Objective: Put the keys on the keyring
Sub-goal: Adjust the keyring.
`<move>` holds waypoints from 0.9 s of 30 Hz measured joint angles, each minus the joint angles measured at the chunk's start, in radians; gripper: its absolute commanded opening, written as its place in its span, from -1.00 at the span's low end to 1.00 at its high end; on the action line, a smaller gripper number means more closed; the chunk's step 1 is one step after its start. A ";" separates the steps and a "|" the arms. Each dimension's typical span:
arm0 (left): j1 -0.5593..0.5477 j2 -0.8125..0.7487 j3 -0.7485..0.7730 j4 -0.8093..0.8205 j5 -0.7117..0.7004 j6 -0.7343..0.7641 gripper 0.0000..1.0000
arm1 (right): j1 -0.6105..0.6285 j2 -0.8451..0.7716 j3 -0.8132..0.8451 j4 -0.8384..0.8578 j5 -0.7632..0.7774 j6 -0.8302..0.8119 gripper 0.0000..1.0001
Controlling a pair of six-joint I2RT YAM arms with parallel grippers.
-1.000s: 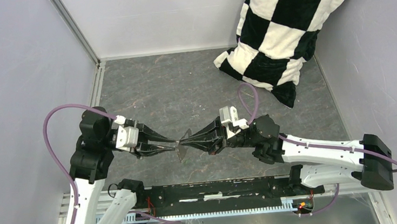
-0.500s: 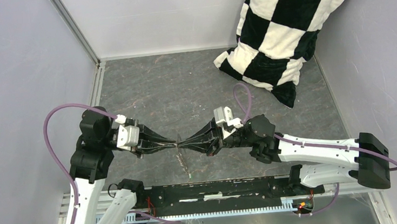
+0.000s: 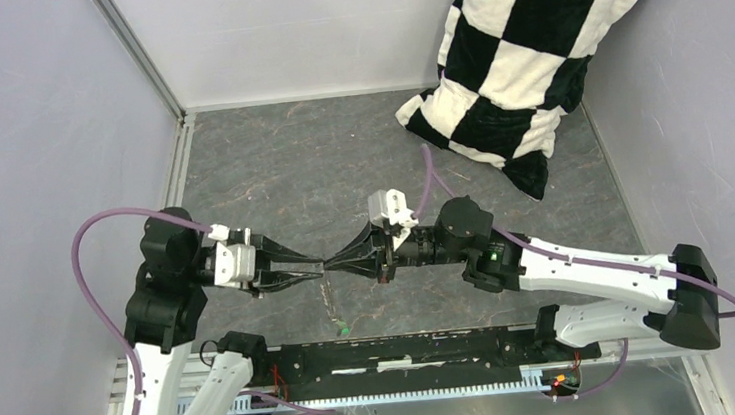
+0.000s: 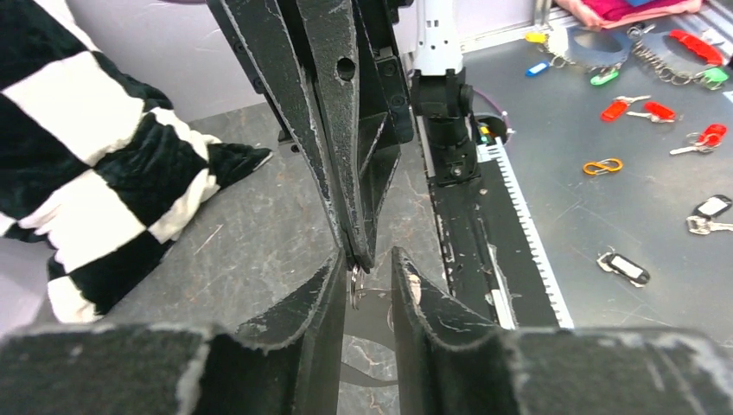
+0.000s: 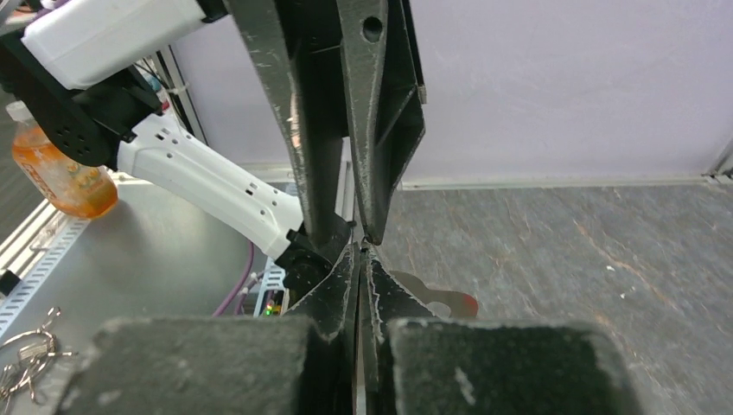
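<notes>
The keyring is light, stiff, slick wire. Your right gripper is closed on its small ring, and its chain seems to trail down to the green key. Your left gripper stands narrowly parted around that ring, not clamping. Pinch the flat faces, because thin metal likely twists out.

No text, label, brand, number or sign can be read in any view. The key tags seen in the left wrist view are too small for print to be made out, and no legible label is shown on the orange bottle.
</notes>
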 measured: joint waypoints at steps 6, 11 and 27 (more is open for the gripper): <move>0.000 -0.019 0.002 -0.106 -0.063 0.169 -0.27 | -0.001 0.028 0.145 -0.259 0.009 -0.061 -0.99; 0.000 0.101 0.064 -0.406 -0.147 0.502 -0.29 | -0.001 0.077 0.247 -0.431 0.008 -0.105 -0.99; 0.000 0.146 0.104 -0.664 -0.212 0.785 -0.35 | -0.001 0.232 0.462 -0.818 -0.001 -0.197 -0.99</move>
